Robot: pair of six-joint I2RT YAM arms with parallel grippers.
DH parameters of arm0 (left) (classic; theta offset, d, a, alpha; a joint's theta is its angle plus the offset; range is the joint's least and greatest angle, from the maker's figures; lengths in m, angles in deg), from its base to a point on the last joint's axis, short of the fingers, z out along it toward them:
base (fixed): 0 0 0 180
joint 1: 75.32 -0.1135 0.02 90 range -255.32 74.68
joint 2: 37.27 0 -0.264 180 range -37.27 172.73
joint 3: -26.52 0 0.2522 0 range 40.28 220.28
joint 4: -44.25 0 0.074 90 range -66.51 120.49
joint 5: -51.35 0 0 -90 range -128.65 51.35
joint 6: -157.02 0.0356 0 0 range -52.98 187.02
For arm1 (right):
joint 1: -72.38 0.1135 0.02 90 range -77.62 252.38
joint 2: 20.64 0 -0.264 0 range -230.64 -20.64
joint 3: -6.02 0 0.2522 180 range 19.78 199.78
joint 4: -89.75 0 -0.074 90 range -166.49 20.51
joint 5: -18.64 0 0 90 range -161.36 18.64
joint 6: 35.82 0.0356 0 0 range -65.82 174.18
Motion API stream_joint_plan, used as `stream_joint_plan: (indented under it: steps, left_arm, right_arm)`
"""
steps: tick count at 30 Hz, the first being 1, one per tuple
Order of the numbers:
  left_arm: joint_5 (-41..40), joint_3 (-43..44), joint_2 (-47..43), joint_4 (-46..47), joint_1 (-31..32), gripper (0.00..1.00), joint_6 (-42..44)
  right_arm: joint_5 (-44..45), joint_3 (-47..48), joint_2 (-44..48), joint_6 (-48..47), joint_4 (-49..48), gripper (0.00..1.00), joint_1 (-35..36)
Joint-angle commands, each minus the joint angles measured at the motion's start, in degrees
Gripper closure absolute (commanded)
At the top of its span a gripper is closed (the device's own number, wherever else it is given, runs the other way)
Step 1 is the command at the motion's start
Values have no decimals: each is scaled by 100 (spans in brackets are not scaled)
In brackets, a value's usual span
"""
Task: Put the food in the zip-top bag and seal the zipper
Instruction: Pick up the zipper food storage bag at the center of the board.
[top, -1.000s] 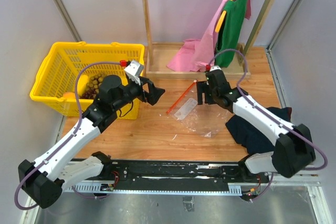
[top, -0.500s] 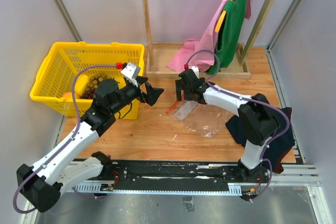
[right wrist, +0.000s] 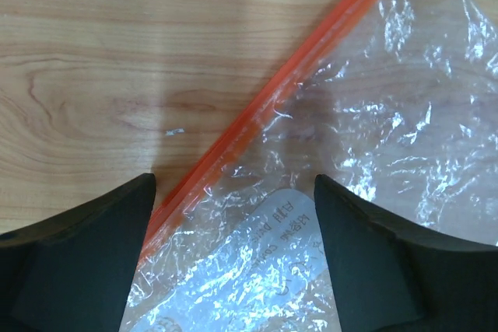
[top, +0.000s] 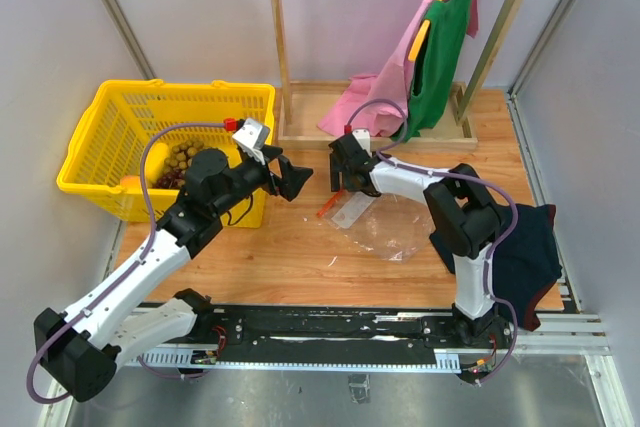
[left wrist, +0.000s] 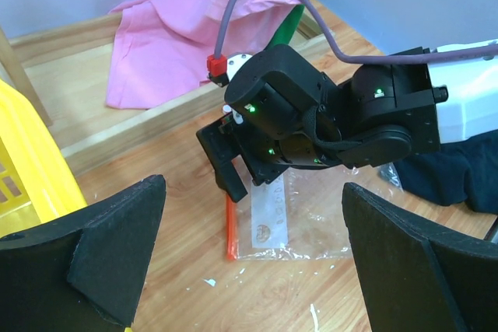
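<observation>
Top external: zip-top bag [top: 385, 229] flat on wooden table [top: 285, 259]; left pincer [top: 296, 182], right pincer [top: 341, 187] spread.

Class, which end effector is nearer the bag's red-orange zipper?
Right. The right end effector hangs open directly over the zipper; the left end effector hovers apart, near the basket.

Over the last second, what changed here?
The right fingers swung left across the zip-top bag and now sit open over the zipper. The left fingers, open, barely shifted beside the basket. The bag, the basket and the food in it stayed put.
</observation>
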Motion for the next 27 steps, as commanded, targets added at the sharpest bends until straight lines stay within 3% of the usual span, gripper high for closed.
stream_joint_plan:
  steps: [1, 14, 23, 27]
  left_arm:
    - [-71, -23, 61, 152, 32, 1, 52]
    - [3, -18, 108, 135, 23, 1, 38]
    - [25, -18, 115, 134, 23, 1, 32]
    - [38, -3, 150, 118, 23, 1, 23]
  right_arm:
    - [5, 22, -112, -12, -17, 22, 109]
    - [-430, -918, 382, -263, -449, 62, 109]
    - [-348, -1165, 736, -408, -435, 99, 108]
    - [-429, -1318, 1012, -520, -401, 99, 109]
